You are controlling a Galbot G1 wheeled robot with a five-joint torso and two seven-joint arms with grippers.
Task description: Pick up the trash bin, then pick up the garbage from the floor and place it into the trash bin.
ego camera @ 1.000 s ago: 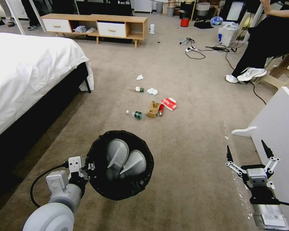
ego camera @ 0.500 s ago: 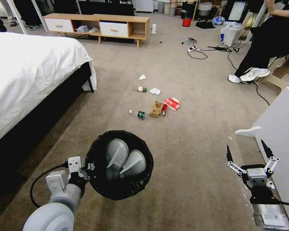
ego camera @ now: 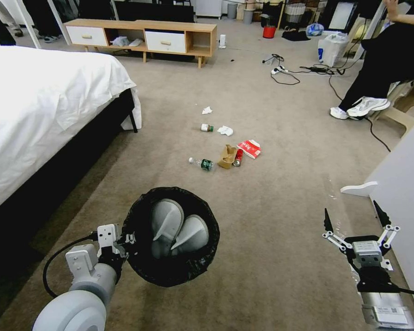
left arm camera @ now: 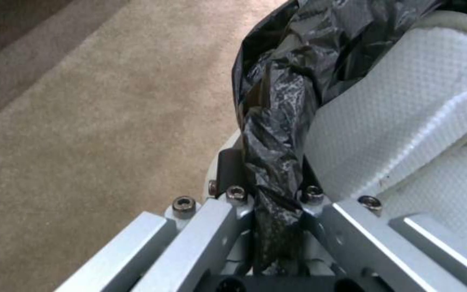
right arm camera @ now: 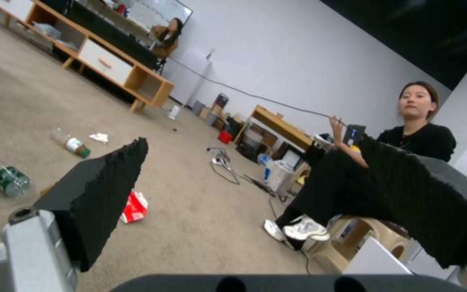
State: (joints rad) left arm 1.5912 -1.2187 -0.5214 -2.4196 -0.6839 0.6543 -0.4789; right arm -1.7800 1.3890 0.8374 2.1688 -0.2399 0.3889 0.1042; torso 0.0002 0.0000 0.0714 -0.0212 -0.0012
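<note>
Head view: against a second ago the whole scene has slid rightward, so the camera has turned; the litter lies in the same pattern on the floor (ego camera: 271, 193), while both arms sit at the same spots in the picture. The left claw (ego camera: 123, 242) is low on the left, pinching the bag-covered rim of the bin (ego camera: 170, 271), which it holds just above the carpet with two white slippers (ego camera: 177, 228) inside. The left wrist view shows its fingers (left arm camera: 228, 166) pressed on the crinkled black bag (left arm camera: 277, 134). The right claw (ego camera: 354, 219) hangs low on the right, spread wide and empty, beside a white panel (ego camera: 405, 184). Ahead lie a bottle (ego camera: 202, 163), a paper bag (ego camera: 227, 156), a can (ego camera: 238, 157), a carton (ego camera: 250, 148) and tissues (ego camera: 225, 130).
</note>
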